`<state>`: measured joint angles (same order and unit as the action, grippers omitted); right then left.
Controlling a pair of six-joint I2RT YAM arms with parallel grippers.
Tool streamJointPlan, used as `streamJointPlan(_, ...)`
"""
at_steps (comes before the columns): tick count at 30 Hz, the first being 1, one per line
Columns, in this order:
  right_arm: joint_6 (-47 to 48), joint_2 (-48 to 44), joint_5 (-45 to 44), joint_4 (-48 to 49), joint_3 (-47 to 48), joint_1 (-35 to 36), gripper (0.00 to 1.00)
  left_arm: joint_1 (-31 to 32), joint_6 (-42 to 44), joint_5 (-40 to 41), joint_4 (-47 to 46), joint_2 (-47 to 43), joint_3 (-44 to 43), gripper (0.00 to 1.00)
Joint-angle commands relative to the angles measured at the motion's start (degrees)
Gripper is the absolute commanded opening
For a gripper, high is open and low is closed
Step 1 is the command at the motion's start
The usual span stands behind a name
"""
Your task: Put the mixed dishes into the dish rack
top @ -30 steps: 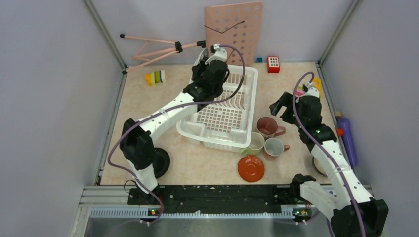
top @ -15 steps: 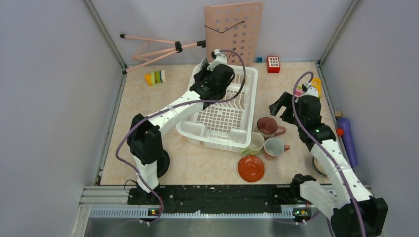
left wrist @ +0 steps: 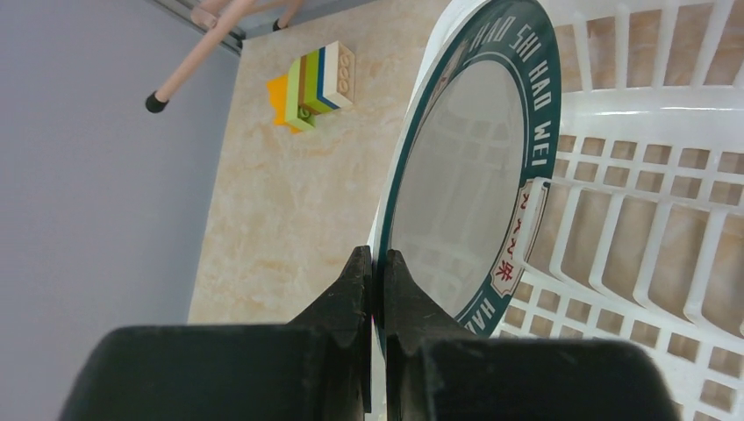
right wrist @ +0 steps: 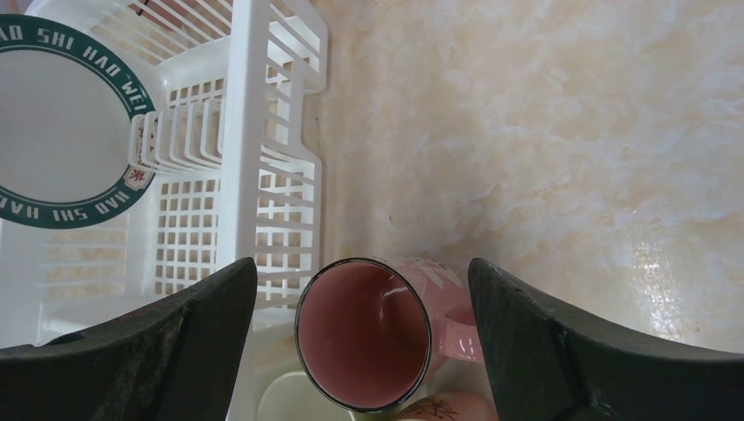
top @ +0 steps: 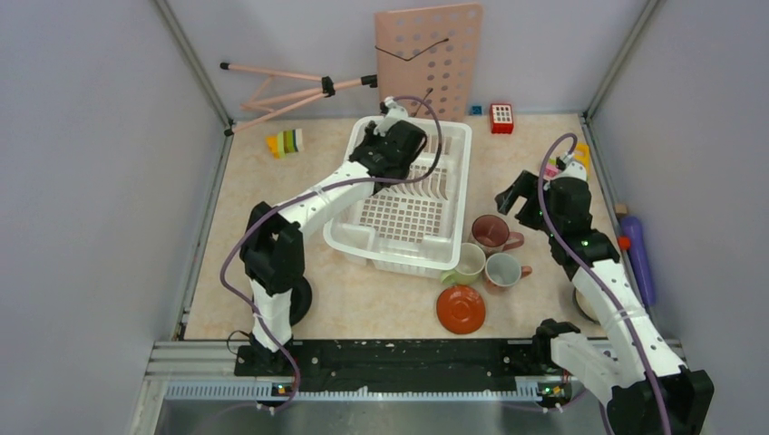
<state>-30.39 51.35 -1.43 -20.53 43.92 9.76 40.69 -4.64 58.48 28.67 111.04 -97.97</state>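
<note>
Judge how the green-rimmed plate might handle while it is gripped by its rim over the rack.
The green-rimmed plate looks rigid and glossy, so it may slip or pivot in the left gripper, which pinches only its thin edge. Standing on edge, it would likely roll or topple unless tines of the dish rack catch it.

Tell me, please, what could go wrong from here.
1. The left gripper pinches the green-rimmed plate only at its rim; released off the tines, it could tip over in the dish rack.
2. The right gripper, open over the pink mug, could knock the pale-green mug crowded beside it.
</note>
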Motion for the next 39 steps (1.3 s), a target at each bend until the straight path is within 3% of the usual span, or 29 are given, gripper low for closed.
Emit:
streamJointPlan(1,0.7,-1.5,-0.6,-0.3,1.1,0.6,0.90,-3.2,-8.5,-5.8,6.9,-1.3,-4.7,0.00)
streamJointPlan(2,0.7,-1.6,-0.6,-0.4,1.1,0.6,0.90,-3.8,-9.4,-6.6,8.2,-1.5,-5.0,0.06)
streamJointPlan(4,0.7,-1.5,-0.7,-0.5,1.1,0.5,0.92,-4.4,-10.4,-7.7,9.5,-2.3,-4.9,0.39)
streamJointPlan(5,0.6,-1.4,-0.8,-0.7,1.2,0.5,0.94,-4.6,-10.6,-8.4,9.8,-2.7,-4.8,0.50)
streamJointPlan(7,0.6,-0.8,-0.7,-0.7,1.3,0.6,0.96,-5.0,-11.1,-9.9,10.5,-3.5,-4.8,0.65)
streamJointPlan(8,0.6,-0.3,-0.4,-0.9,1.5,0.5,0.97,-4.9,-11.2,-10.1,10.9,-4.0,-4.8,0.69)
streamJointPlan(14,0.8,5.0,4.3,-1.1,3.7,0.6,0.97,-5.4,-12.2,-14.1,11.5,-10.6,-1.9,0.73)
streamJointPlan(19,1.1,10.0,5.2,0.2,6.9,2.5,0.97,-10.6,-15.7,-31.9,5.2,-22.8,10.0,0.77)
streamJointPlan(23,1.3,13.0,3.8,0.8,9.6,5.4,0.96,-15.8,-18.4,-40.5,2.4,-31.4,19.8,0.78)
streamJointPlan(31,3.7,16.1,-4.8,-1.5,14.8,14.8,0.95,-18.7,-23.2,-41.0,6.8,-47.2,33.6,0.77)
streamJointPlan(35,3.0,19.1,-6.7,-2.4,16.1,16.8,0.94,-23.0,-26.7,-49.7,5.6,-54.3,41.3,0.76)
streamJointPlan(39,1.9,22.8,-11.7,-2.9,18.0,17.3,0.93,-25.2,-28.7,-52.3,6.1,-58.5,46.2,0.74)
